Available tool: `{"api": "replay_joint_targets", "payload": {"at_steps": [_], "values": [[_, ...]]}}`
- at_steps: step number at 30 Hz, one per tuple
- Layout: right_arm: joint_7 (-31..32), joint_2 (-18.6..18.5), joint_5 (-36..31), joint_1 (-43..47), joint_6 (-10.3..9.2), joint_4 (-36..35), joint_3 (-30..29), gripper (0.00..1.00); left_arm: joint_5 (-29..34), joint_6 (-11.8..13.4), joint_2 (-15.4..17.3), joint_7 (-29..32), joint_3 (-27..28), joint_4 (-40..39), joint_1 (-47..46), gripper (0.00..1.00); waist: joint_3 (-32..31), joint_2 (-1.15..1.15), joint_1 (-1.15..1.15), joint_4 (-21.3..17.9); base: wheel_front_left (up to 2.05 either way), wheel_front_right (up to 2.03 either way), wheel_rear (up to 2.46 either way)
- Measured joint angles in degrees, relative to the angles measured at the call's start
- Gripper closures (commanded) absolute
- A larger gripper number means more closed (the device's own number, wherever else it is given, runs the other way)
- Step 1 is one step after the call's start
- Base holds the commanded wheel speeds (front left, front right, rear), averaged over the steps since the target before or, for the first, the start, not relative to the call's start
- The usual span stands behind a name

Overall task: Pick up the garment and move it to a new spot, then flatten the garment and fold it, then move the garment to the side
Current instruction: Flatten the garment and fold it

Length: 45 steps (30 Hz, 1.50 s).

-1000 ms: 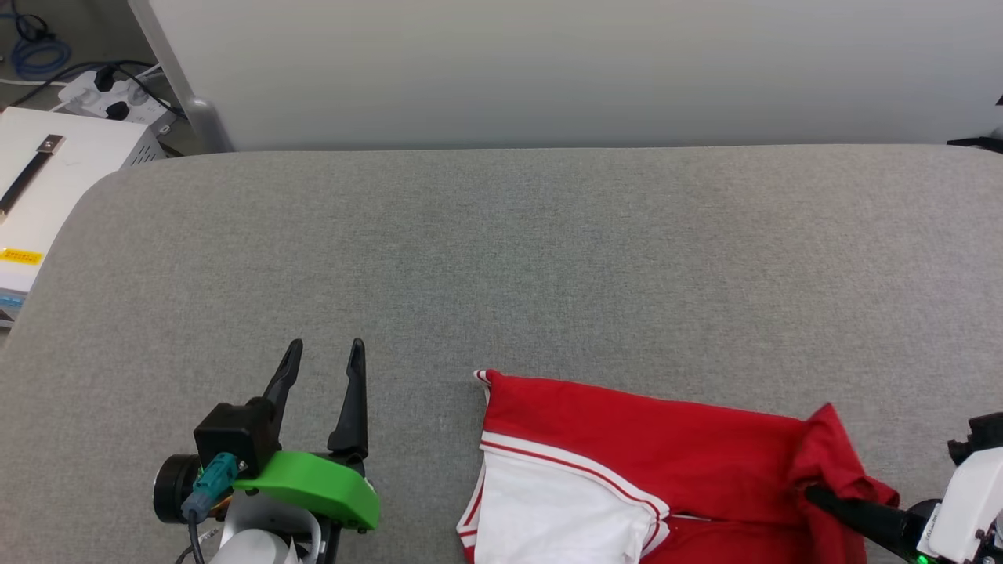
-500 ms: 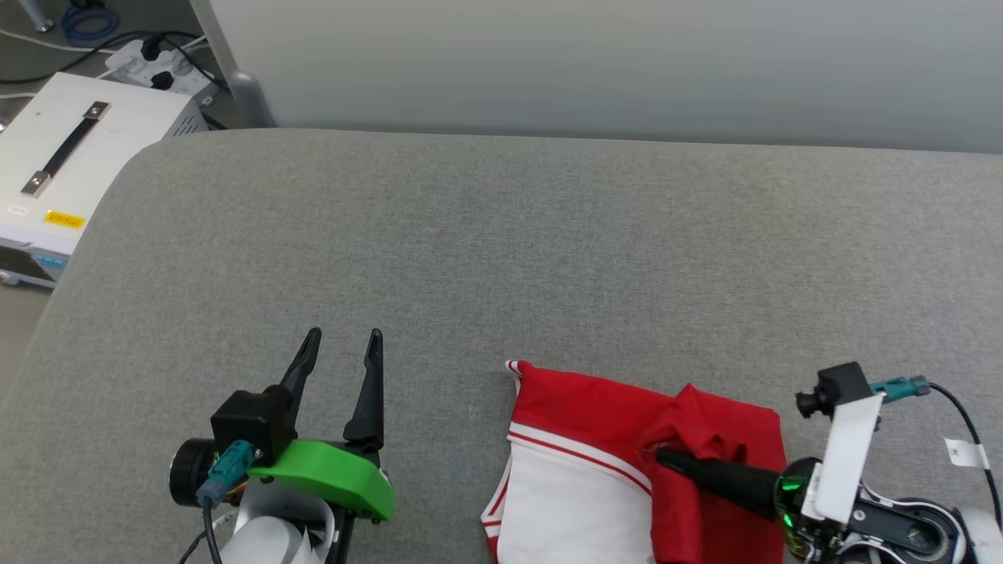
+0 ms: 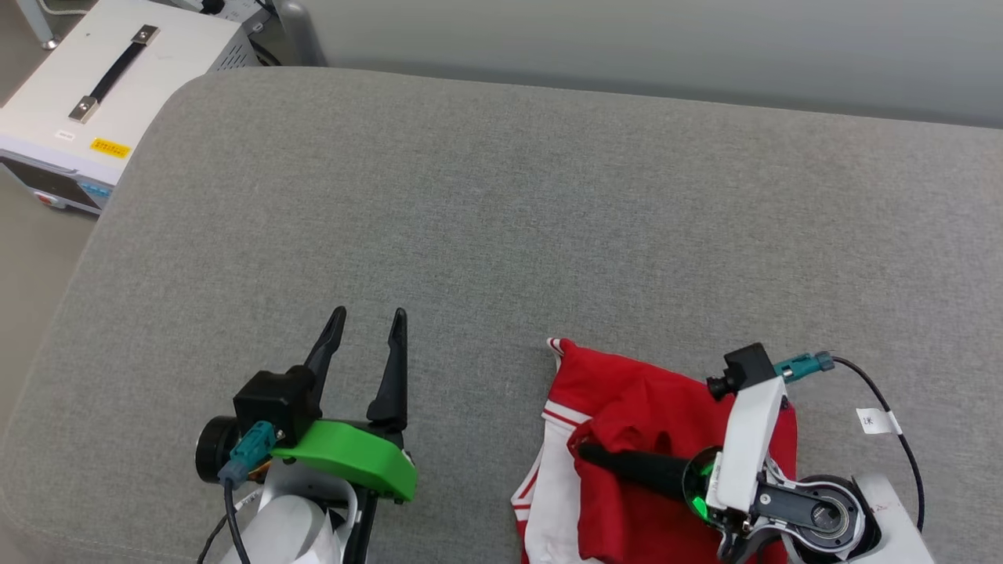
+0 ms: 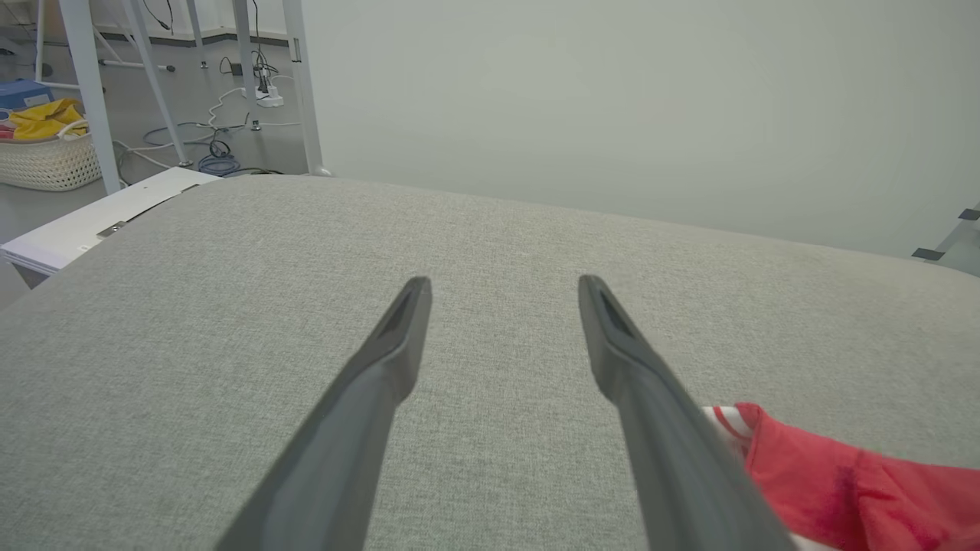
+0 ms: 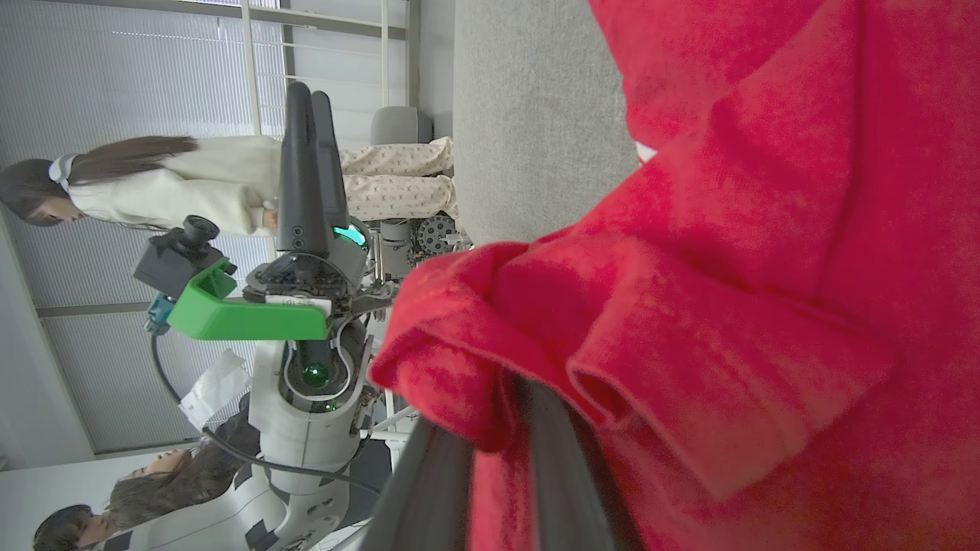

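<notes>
Red cloth is pinched between the two dark fingers of the right gripper [image 3: 586, 452], which lie level and point toward the robot's left. A fold of the garment [image 3: 650, 395] bunches around their tips, and the right wrist view shows the fabric wedged between the fingers and draped over them. The garment lies crumpled on the near right part of the grey padded surface [image 3: 548, 196]. Its red part is heaped over the white sleeve, with red-and-white striped trim showing at its far left corner and along its left edge.

Off to the left, apart from the cloth, the left gripper [image 3: 368, 313] hovers over the bare padding. Its fingers are spread moderately wide with nothing between them, tips pointing away from the robot, and a green bracket [image 3: 353, 462] sits behind them. Beyond the surface's far left corner stands a white box [image 3: 180, 47] with a black handle. In the right wrist view a person in pale clothes [image 5: 191, 184] stands beyond the left arm.
</notes>
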Motion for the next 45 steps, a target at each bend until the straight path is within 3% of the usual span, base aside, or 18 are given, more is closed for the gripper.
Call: {"api": "replay_joint_targets", "payload": {"at_steps": [1,8,14,22,27,37,45], "values": [[-0.08,0.00,-0.56,-0.19,0.00,0.40,0.46,0.00,0.07,-0.03,-0.14,-0.08,0.04,0.13,-0.09,0.00,0.26,0.00,0.00,0.18,0.00,0.00,0.00],[-0.79,-0.24,-1.20,-0.50,0.00,0.87,3.19,0.00,1.09,-0.63,-0.47,-0.25,0.86,0.87,-0.60,0.00,0.54,0.00,0.00,0.06,0.00,0.00,0.00],[-4.97,-3.33,-4.54,-1.98,0.00,-6.57,6.45,0.00,1.49,-1.18,-0.51,-0.26,1.40,1.55,-0.59,0.00,-0.36,0.00,0.00,-0.89,0.00,0.00,0.00],[-21.29,-11.32,-21.58,-2.65,0.00,-12.95,8.46,0.00,1.57,-1.47,-0.44,-0.31,1.87,1.78,-0.31,0.00,-2.61,0.00,0.00,-2.33,0.00,0.00,0.00],[-30.87,-13.22,-32.22,-1.34,0.00,-12.85,3.93,0.00,1.57,-1.41,-0.51,-0.32,2.70,1.47,0.63,0.00,-3.68,0.00,0.00,-3.99,0.00,0.00,0.00],[-48.24,-11.52,-49.43,4.93,0.00,-14.96,-10.73,0.00,2.58,-0.99,-0.38,-0.32,3.79,0.83,1.63,0.00,-5.00,0.00,0.00,-8.06,0.00,0.00,0.00],[-54.72,-8.70,-57.23,11.30,0.00,-20.57,-14.38,0.00,3.47,-0.76,0.18,-0.32,4.31,0.62,2.69,0.00,-6.47,0.00,0.00,-9.51,0.00,0.00,0.00]]}}
